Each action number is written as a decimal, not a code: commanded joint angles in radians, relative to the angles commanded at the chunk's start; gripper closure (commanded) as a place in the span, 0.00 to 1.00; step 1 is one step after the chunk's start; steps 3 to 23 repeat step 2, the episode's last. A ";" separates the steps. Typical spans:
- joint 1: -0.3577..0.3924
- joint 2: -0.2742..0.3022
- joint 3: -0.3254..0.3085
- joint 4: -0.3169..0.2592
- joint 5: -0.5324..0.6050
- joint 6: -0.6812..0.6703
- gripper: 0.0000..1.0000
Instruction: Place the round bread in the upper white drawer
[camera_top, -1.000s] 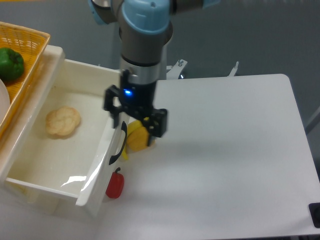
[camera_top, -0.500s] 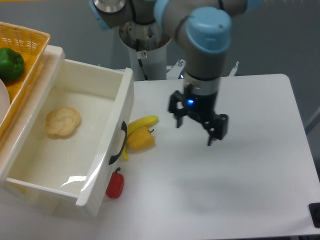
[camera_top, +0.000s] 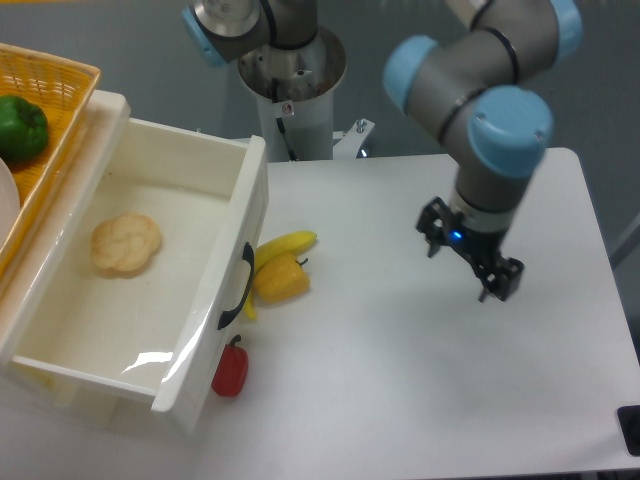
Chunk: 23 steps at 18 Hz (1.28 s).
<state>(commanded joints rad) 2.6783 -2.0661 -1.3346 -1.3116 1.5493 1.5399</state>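
The round bread (camera_top: 126, 243), a pale tan bumpy bun, lies on the floor of the upper white drawer (camera_top: 70, 335), toward its back left. The drawer stands pulled open, with its dark curved handle (camera_top: 236, 287) on the front panel facing the table. My gripper (camera_top: 466, 267) hangs over the right part of the table, far to the right of the drawer. Its fingers are spread apart and hold nothing.
A banana (camera_top: 283, 245) and a yellow pepper (camera_top: 279, 280) lie just right of the drawer front. A small red pepper (camera_top: 230, 370) lies below them. A yellow wicker basket (camera_top: 45, 105) with a green pepper (camera_top: 20, 127) stands at the back left.
My gripper has moved from the drawer's front edge rightward across the table, empty all the way. The bread has stayed still in the drawer.
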 joint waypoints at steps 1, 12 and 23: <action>0.000 -0.023 0.002 0.020 0.002 0.015 0.00; 0.002 -0.041 0.002 0.040 0.002 0.019 0.00; 0.002 -0.041 0.002 0.040 0.002 0.019 0.00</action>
